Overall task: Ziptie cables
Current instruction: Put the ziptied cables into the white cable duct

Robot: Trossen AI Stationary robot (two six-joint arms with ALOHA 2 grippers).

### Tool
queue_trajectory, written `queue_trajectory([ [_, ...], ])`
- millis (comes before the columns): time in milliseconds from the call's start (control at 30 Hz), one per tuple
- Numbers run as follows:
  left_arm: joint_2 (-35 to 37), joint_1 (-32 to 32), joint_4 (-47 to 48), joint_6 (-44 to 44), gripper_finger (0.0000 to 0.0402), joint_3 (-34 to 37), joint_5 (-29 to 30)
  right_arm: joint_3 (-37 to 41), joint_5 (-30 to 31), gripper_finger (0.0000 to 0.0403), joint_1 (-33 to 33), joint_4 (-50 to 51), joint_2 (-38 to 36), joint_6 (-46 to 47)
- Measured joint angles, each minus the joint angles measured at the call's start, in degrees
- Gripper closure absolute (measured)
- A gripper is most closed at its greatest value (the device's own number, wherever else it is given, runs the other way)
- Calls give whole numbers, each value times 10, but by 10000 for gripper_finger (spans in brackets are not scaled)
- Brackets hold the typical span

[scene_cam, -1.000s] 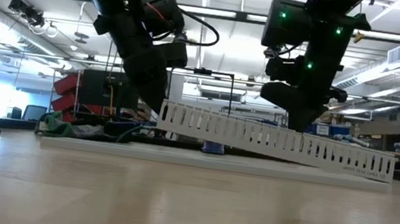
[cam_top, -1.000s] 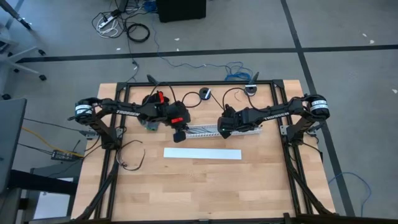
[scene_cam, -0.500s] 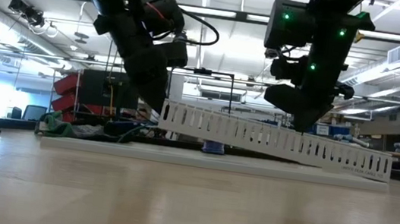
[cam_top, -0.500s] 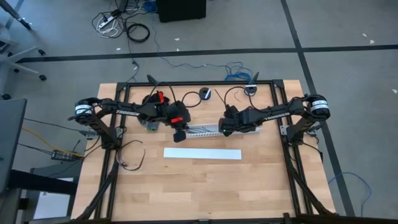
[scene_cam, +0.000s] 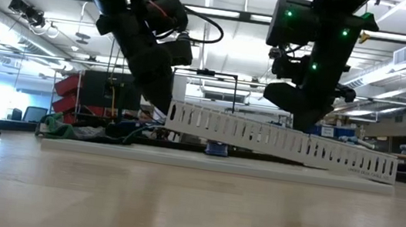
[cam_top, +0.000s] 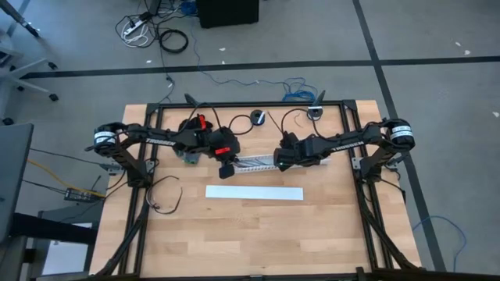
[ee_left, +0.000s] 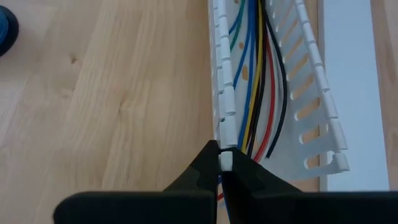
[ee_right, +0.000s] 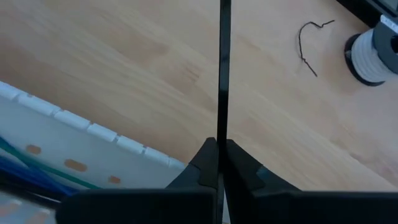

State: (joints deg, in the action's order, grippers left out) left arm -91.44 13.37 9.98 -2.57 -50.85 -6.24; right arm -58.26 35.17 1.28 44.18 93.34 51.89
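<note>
Cables (ee_left: 256,81) lengthwise in white slotted duct (scene_cam: 277,140), left hand (ee_left: 221,167) clenched on duct wall, lifting that end, right hand (ee_right: 219,163) gripping thin black strip (ee_right: 224,68)

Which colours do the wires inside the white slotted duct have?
The wires are blue, yellow, red, black and green; the left wrist view shows them best, inside the duct.

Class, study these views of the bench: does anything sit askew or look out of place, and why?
Yes. The white slotted duct is tilted: the left gripper is shut on a wall tab at one end, lifting it, while the far end rests on the table. The right gripper, over the duct, pinches a thin black strip.
</note>
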Motion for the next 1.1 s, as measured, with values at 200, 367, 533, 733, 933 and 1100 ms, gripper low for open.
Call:
queue_trajectory([
  [200,0,0,0,-34,401,0,10,40,0,402,5,-36,-1,22],
  [367,0,0,-17,-77,402,4,16,59,-11,403,-2,-66,-34,19],
  [533,0,0,-67,-86,401,23,16,110,-12,403,-9,-117,-97,30],
  [733,0,4,-105,-63,401,44,15,221,-21,403,-24,-241,-188,56],
  [933,0,5,-120,-47,401,51,17,309,-20,403,-36,-354,-260,66],
  [1100,0,5,-131,-43,402,51,17,339,-19,403,-36,-378,-285,66],
])
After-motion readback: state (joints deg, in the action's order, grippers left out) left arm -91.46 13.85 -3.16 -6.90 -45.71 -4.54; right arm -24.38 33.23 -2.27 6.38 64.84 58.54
